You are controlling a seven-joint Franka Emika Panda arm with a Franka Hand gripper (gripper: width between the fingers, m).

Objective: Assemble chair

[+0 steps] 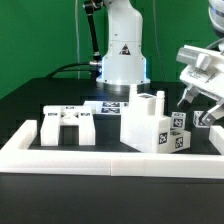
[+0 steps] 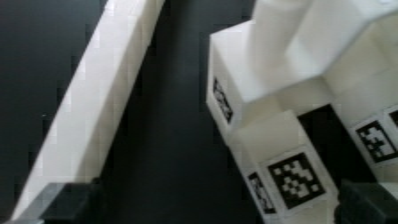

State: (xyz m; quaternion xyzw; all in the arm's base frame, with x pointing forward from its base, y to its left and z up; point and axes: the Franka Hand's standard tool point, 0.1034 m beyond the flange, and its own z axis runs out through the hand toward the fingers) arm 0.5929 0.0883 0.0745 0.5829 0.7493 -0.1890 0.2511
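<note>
**Q:** What is the gripper [image 1: 196, 110] doing?

**A:** It hangs in the air with its jaws spread wide. Nothing sits between them, so it grips no part.

**Q:** Where is the chair?

**A:** It is in loose white parts on the dark table [image 1: 30, 105]. The nearest is a tall stepped block [image 1: 150, 128] with square black-and-white tags. It stands below the jaws, a little toward the exterior view's left of them, and does not touch the fingers. A low bracket [image 1: 68, 125] lies much farther from the jaws on that same side, well apart from the block.

**Q:** Is anything else close to the jaws?

**A:** A long low wall [image 1: 110, 160] borders the table. In the wrist view it runs alongside the block, with a dark strip of table between the two. It lies below the jaws, on the exterior camera's side of the block.

**Q:** Why are the jaws held so wide?

**A:** As a judgement, this looks like an approach. Wide jaws above a broad part leave room to come down around it before closing.

**Q:** And why do the parts sit as they do?

**A:** The tags face outward, probably so the cameras can read them. The wall likely keeps parts on the table and gives something firm to press them against.

**Q:** How far along is the work?

**A:** It seems early, since the bracket and block are not joined. Whether the block is one part or several, I cannot tell
</note>
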